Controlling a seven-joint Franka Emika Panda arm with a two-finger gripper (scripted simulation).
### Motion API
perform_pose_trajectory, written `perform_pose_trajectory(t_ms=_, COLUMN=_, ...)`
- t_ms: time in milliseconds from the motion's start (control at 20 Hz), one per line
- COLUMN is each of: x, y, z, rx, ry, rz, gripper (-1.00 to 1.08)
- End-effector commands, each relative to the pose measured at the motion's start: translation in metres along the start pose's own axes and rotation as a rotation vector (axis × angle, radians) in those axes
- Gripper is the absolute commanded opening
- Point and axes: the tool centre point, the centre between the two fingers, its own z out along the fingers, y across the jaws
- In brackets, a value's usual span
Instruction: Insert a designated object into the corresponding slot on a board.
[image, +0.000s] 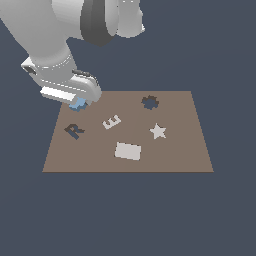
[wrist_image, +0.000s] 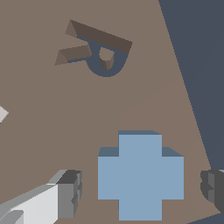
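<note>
The designated object (wrist_image: 140, 175) is a light blue flat piece that reads as a plus shape in the wrist view. It lies on the brown board (image: 180, 150) near the far corner on the exterior view's left, mostly hidden there under the hand (image: 77, 105). My gripper (wrist_image: 141, 189) is open and straddles the piece. One dark fingertip (wrist_image: 70, 194) and the other (wrist_image: 213, 186) each stand a small gap off its sides. The slot (image: 149, 102), a dark toothed cutout, sits at the board's far edge, well toward the exterior view's right of the gripper.
A dark letter R cutout (image: 74, 131) lies just in front of the gripper and shows in the wrist view (wrist_image: 98, 50). A white letter E (image: 111, 121), a white star (image: 158, 131) and a white rectangle (image: 128, 150) rest mid-board. The board's edge (wrist_image: 188, 100) runs close beside the piece.
</note>
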Motion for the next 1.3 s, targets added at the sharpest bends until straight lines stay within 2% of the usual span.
perform_pose_trajectory(t_ms=0, x=0.0, y=-0.001, z=0.0, rx=0.0, ry=0.001, rz=-0.001, gripper=1.0)
perform_pose_trajectory(t_ms=500, x=0.0, y=0.0, z=0.021, rx=0.002, ry=0.002, rz=0.001, gripper=1.0)
perform_pose_trajectory(t_ms=550, x=0.0, y=0.0, z=0.021, rx=0.002, ry=0.002, rz=0.001, gripper=-1.0)
perform_pose_trajectory(t_ms=1250, x=-0.002, y=-0.003, z=0.02, rx=0.003, ry=0.002, rz=0.002, gripper=-1.0)
